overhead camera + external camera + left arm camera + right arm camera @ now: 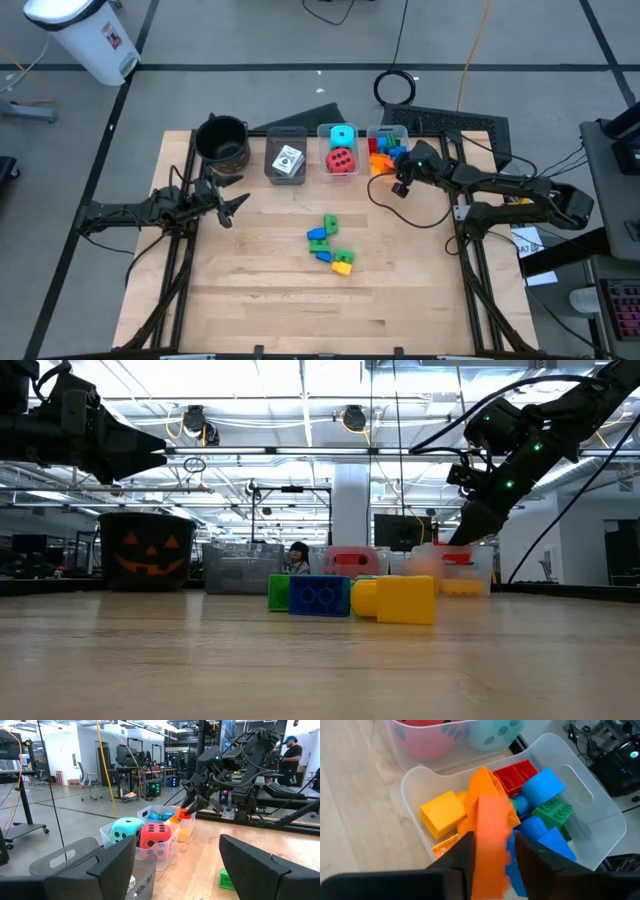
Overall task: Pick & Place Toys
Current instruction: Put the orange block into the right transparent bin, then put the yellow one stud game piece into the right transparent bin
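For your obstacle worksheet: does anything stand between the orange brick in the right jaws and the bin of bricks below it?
Nothing visible does. The right gripper holds the orange brick directly over the open clear bin; only bricks already lying inside are beneath it.

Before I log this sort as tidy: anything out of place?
Yes. A loose cluster of small green, blue and yellow plastic bricks lies mid-table on the wooden table, outside the clear brick bin. The right gripper hangs over that bin with an orange brick between its fingers.

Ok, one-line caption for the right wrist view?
Right gripper releasing an orange brick over the clear bin of bricks.
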Robot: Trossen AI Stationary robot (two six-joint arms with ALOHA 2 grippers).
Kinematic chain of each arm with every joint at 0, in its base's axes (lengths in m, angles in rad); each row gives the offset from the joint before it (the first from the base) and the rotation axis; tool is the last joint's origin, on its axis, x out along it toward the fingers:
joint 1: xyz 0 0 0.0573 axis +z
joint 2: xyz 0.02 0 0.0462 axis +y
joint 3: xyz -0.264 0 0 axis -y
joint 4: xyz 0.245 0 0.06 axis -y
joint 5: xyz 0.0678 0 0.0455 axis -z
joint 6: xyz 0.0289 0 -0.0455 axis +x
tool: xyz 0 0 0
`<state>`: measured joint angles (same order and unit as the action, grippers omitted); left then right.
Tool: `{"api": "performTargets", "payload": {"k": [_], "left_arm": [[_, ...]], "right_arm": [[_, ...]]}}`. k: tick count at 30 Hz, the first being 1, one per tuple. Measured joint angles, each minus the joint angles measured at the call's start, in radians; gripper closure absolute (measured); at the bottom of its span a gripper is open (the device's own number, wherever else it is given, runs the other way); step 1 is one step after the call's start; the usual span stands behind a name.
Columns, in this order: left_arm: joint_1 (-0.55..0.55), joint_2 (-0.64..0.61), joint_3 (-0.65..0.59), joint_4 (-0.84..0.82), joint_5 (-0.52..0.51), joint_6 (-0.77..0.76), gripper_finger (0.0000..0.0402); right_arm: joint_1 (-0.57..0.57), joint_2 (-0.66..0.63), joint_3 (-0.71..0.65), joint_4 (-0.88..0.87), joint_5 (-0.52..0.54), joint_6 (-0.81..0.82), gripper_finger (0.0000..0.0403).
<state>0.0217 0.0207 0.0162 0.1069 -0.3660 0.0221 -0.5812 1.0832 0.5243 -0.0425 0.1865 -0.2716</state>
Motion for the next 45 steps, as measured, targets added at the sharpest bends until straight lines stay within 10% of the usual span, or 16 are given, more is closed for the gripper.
{"api": "performTargets", "payload": {"k": [14,33,45], "left_arm": [[0.000,0.000,0.000,0.000,0.000,0.000,0.0110],[0.000,0.000,0.000,0.000,0.000,0.000,0.0110],[0.000,0.000,0.000,0.000,0.000,0.000,0.0110]], "right_arm": [[0.001,0.000,0.000,0.066,-0.005,0.058,0.0184],[0.210,0.000,0.000,0.447,-0.010,0.389,0.0190],[0.494,0.002,0.000,0.570,-0.294,0.376,0.0181]]}}
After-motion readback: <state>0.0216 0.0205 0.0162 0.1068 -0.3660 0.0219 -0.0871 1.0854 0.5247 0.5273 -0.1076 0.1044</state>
